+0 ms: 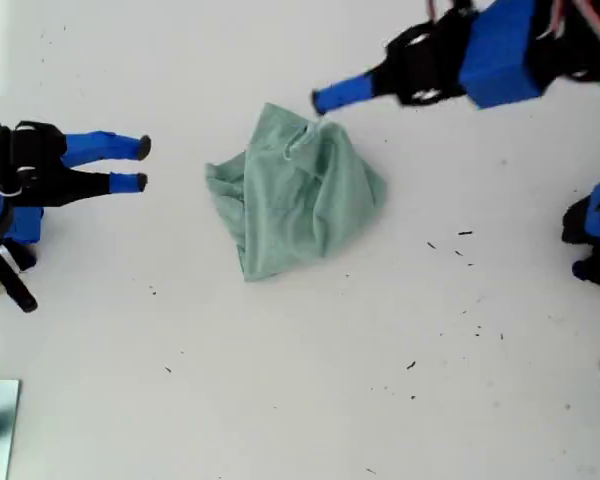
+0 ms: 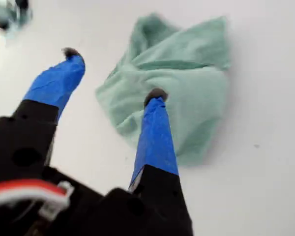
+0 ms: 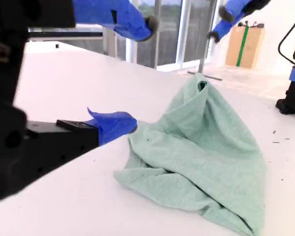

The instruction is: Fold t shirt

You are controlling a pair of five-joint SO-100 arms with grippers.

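My second gripper (image 1: 145, 165): exterior view's left, jaws parted, empty, aimed at the cloth for a hold.
T shirt (image 1: 298, 195): crumpled heap on the white table (image 1: 280, 400), mid-scene, unfolded.
My first gripper (image 1: 320, 100): beyond the heap's far edge, spread wide, empty.

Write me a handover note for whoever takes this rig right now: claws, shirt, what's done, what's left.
My first claw: open, holding nothing, hanging over the shirt at the edge of the heap nearest the exterior view's top.
My second claw: open, holding nothing, low over the table at the exterior view's left, apart from the shirt.
Shirt: a crumpled heap mid-table, bunched up into a peak, not flat.
Done: no neat fold visible.
Left: probably spread it flat first, then fold.
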